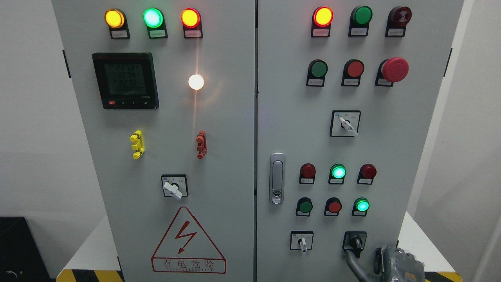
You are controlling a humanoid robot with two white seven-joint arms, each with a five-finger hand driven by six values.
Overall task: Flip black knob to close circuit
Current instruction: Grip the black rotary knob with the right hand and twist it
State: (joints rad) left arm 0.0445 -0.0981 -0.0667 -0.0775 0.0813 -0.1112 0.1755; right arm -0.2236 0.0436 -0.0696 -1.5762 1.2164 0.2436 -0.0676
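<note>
Here, cabinet (219, 164): grey, two doors, facing the camera.
Black knob (355, 240): lower right of the right door, on a black plate, just right of a white selector switch (301, 242).
Right hand (385, 260): enters at the bottom right; one dark finger (352, 261) reaches up to just under the knob. Contact and finger spread: cannot tell.
Lamps: green lamp (362, 205) lit above the knob.
Left door: meter display (126, 80), warning triangle (188, 243).

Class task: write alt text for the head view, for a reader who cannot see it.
The right robot hand reaches up from the lower right corner toward the black knob at the bottom of a grey control cabinet, a finger just below the knob. The cabinet's two doors carry lit indicator lamps, push buttons, a red emergency stop and a digital meter.
</note>
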